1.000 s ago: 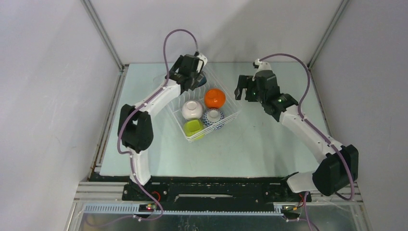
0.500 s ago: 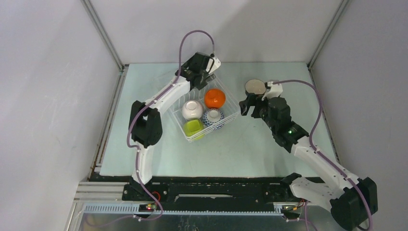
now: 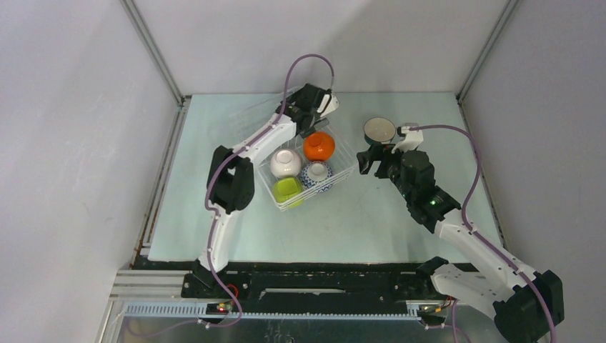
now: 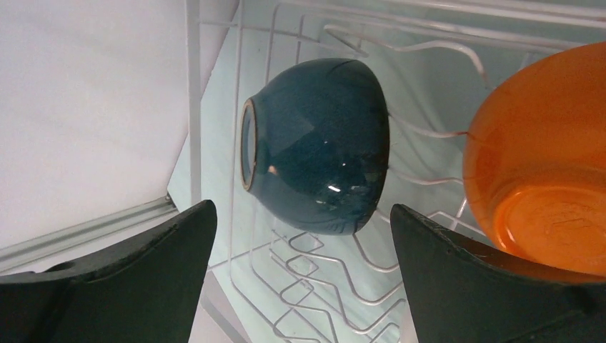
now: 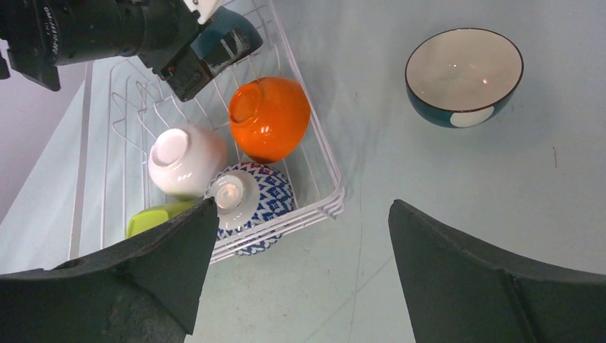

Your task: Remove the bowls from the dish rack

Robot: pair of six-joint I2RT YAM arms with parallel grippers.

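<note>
Framing the dark blue bowl [image 4: 318,146] from either side, the left gripper [image 4: 299,214] is shown with its jaws spread wide and nothing pinched between them. The bowl is stood on edge in the far corner of the dish rack [image 5: 334,194], with its foot ring turned to the left of the wrist view and its mouth turned toward the wires. Just beside it the orange bowl [image 4: 543,164] is seen, also tipped on its side.

The right gripper [image 5: 301,207] is likewise held fully apart and empty, above the table [image 5: 443,214] beside the rack. Nearer in the rack, the white bowl [image 5: 187,161], the patterned bowl [image 5: 250,204] and the lime green bowl [image 5: 157,218] are packed close together. One teal bowl [image 5: 464,75] is set upright on the table, well apart from the rack.

The bowls are judged to be glazed ceramic: rigid, moderately heavy, smooth enough to slip, and liable to chip if knocked against the wires. A hold across the rounded wall, between foot ring and lip, is suggested for the dark blue bowl. A straight lift out of the slots is advised, so that no wire is caught.
</note>
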